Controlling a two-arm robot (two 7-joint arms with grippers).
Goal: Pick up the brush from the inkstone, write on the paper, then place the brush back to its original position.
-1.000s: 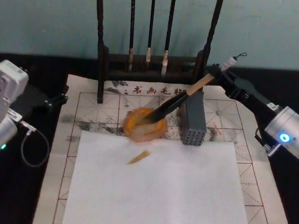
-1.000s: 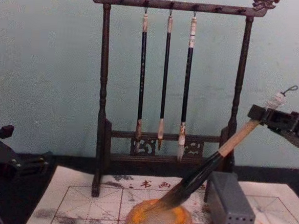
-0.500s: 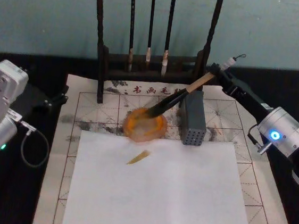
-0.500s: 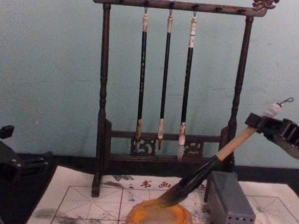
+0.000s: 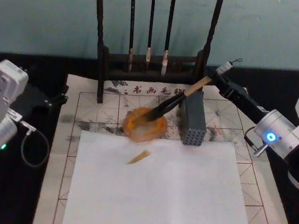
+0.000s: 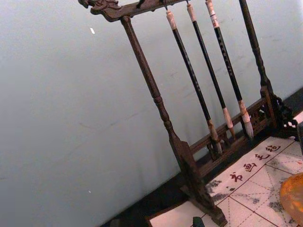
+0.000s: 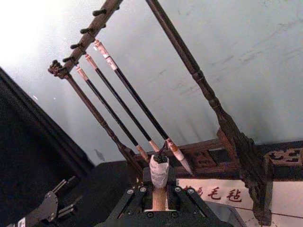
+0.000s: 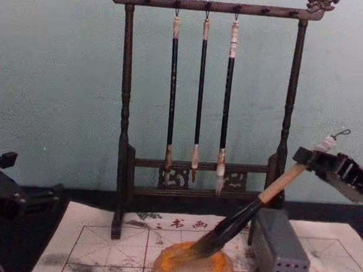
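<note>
Chest view shows the right gripper (image 8: pixel 309 158) clamped on the brush (image 8: pixel 251 209) near its capped top end. The long handle therefore slants down and the bristles sit in the inkstone (image 8: pixel 166 267). Whether they are loading ink or just resting there, I cannot tell. Gripping so high likely keeps the arm off the grey block (image 5: pixel 194 122) just beside the inkstone. The tip is off the paper (image 5: pixel 86 105), and the blank sheet (image 5: pixel 157 193) laid over the paper carries one short orange-brown mark. The left gripper (image 5: pixel 54 99) sits parked at the left of the table, well apart.
</note>
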